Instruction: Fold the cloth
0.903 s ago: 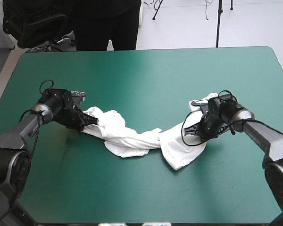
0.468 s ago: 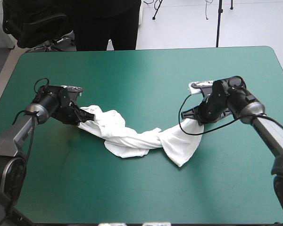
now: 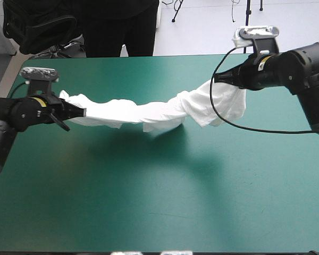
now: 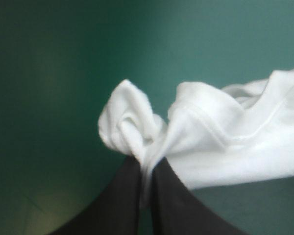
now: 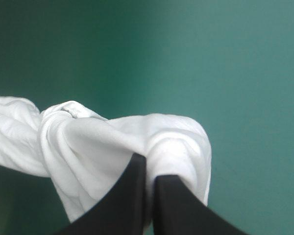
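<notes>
The white T-shirt (image 3: 149,111) hangs in the air as a twisted rope, stretched between both arms above the teal-green table (image 3: 165,196). My left gripper (image 3: 81,112) is shut on its left end, and in the left wrist view the bunched cloth (image 4: 210,137) spills out from the pinched fingertips of that gripper (image 4: 146,164). My right gripper (image 3: 219,78) is shut on the right end, higher up and nearer the far edge. A loose flap (image 3: 223,103) droops below it. In the right wrist view the T-shirt (image 5: 112,142) wraps over the tips of the right gripper (image 5: 150,169).
The shirt's shadow (image 3: 165,143) falls on the cover under its middle. A person in dark clothes (image 3: 119,26) stands just beyond the far edge, not over the table.
Both arms have risen and pulled apart, lifting the T-shirt off the table and stretching it. Earlier it lay in a twisted heap on the cover between them.
</notes>
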Robot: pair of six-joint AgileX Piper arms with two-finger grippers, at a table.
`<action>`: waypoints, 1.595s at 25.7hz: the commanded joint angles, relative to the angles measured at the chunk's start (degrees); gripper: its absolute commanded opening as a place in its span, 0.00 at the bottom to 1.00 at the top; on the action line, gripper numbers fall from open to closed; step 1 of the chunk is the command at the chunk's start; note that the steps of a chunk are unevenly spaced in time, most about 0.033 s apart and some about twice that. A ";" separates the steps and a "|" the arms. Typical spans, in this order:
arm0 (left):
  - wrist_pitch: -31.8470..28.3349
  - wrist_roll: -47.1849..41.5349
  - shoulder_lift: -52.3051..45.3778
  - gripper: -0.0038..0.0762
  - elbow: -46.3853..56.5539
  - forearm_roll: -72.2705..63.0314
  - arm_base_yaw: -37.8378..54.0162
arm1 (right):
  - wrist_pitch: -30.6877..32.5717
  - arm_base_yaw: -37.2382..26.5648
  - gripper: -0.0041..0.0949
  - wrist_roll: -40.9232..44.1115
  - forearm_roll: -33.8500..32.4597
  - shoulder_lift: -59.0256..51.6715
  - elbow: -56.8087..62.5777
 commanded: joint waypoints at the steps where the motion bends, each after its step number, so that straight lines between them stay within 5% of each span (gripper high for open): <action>1: -2.16 0.00 -6.89 0.04 -7.57 0.17 -0.01 | -2.03 -0.13 0.02 0.52 -1.91 -2.59 -7.46; 10: 3.12 1.33 -10.80 0.04 -27.43 -0.13 -0.01 | -2.34 -0.13 0.02 0.41 -2.01 -5.90 -19.31; 21: 10.12 3.98 -14.22 0.04 -31.26 -10.58 -0.12 | 1.25 -0.13 0.02 -0.52 -2.01 -15.77 -18.74; 32: 19.71 2.00 -23.64 0.04 -22.35 -17.47 -0.12 | 1.87 0.13 0.02 -1.55 2.23 -29.88 0.18; 41: 19.60 -1.03 -28.46 0.04 -3.33 -25.91 -0.12 | 1.87 0.13 0.02 1.28 4.78 -38.51 22.87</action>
